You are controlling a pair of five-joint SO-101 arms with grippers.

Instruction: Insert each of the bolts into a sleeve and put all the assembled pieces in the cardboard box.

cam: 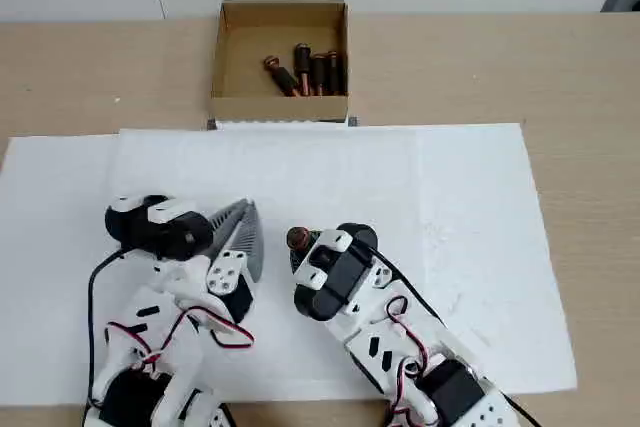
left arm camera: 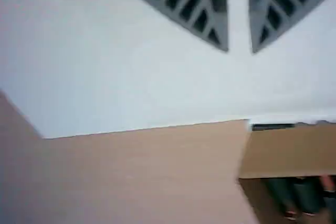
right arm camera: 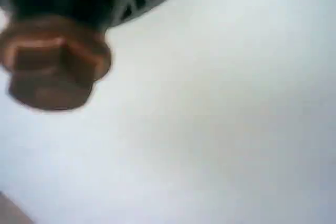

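Bolt [right arm camera: 55, 64]: head blurred, shank hidden in right hand [cam: 302, 244]. Box [left arm camera: 289, 150]: cut off at the view's edge; pieces [left arm camera: 302, 198] inside blurred, count unclear. Left hand [left arm camera: 239, 50]: finger bases cut off at the edge.

wooden table [cam: 580, 67], white paper [cam: 470, 207], cardboard box [cam: 280, 107]

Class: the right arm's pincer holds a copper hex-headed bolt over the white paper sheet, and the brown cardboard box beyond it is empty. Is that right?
No. The brown cardboard box is not empty: the high view shows several copper bolts in dark sleeves in it. The rest stands: the right pincer holds a copper hex-headed bolt over the white paper sheet.
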